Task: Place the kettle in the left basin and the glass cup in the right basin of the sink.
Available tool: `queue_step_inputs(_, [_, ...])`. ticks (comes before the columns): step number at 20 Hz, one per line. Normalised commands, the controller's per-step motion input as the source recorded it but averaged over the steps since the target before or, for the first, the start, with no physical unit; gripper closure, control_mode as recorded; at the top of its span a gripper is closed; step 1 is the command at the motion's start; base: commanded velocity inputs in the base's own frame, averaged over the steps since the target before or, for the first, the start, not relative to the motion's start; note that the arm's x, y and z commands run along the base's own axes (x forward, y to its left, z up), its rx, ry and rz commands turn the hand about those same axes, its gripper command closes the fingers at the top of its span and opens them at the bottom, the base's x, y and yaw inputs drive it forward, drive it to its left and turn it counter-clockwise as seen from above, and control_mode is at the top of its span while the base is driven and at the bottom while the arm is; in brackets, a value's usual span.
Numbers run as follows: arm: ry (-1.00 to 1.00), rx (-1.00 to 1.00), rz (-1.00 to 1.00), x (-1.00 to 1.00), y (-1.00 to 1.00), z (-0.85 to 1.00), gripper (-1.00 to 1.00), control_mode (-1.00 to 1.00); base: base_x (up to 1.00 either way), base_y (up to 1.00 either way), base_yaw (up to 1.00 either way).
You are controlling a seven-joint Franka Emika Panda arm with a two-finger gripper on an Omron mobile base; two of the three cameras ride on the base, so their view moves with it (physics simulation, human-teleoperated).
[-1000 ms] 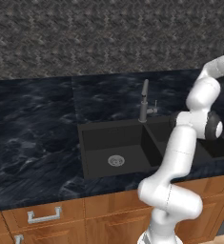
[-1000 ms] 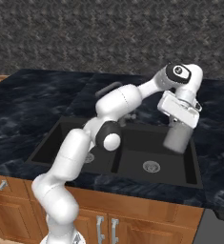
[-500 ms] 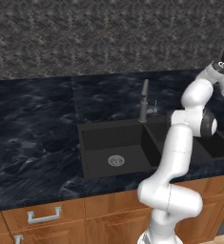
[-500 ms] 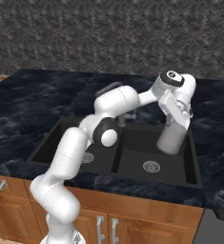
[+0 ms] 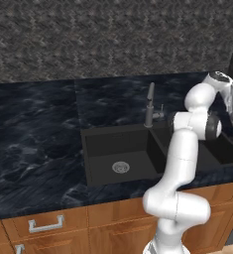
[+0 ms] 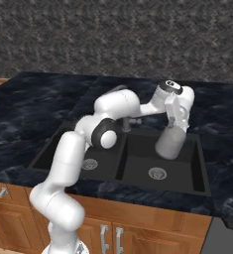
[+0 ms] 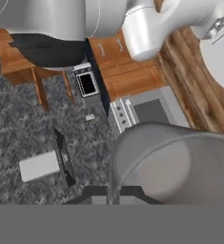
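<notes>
The glass cup [image 6: 167, 146], pale grey and translucent, hangs tilted over the right basin [image 6: 180, 181] of the matte-black sink [image 6: 203, 166], a little above its silver drain [image 6: 157, 173]. My gripper [image 6: 175, 130] is shut on the cup's upper rim. In the hand view the glass cup [image 7: 175, 162] looms large just past my dark fingertips [image 7: 132, 193]. The left basin [image 5: 108, 149] shows its drain [image 5: 120, 167] with nothing standing on the visible floor. The kettle is out of view.
A slim grey tap [image 5: 149, 104] rises behind the dividing wall. Dark marble counter [image 5: 33, 134] surrounds the sink, with a rough stone wall [image 5: 113, 39] behind. Wooden cabinets with metal handles [image 5: 46, 225] run below the front edge.
The hand has come down and to the left with the glass cup, from above the sink's right rim to low over the right basin.
</notes>
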Motion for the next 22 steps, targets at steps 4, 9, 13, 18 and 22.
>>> queue_step_inputs(4, [0.06,0.06,0.15,0.0,0.07,0.0,1.0,-1.0,0.0,0.0,0.0])
queue_step_inputs(9, [0.04,0.13,0.12,0.01,0.02,0.0,1.0,-1.0,0.0,0.0,0.0])
queue_step_inputs(13, [-0.01,0.13,0.14,0.05,0.0,-0.03,1.0,-1.0,0.0,0.0,0.0])
queue_step_inputs(18, [-0.15,0.14,0.17,0.04,0.0,-0.17,1.0,-1.0,0.0,0.0,0.0])
queue_step_inputs(22, [-0.31,0.16,0.21,0.07,0.0,-0.27,1.0,-1.0,0.0,0.0,0.0])
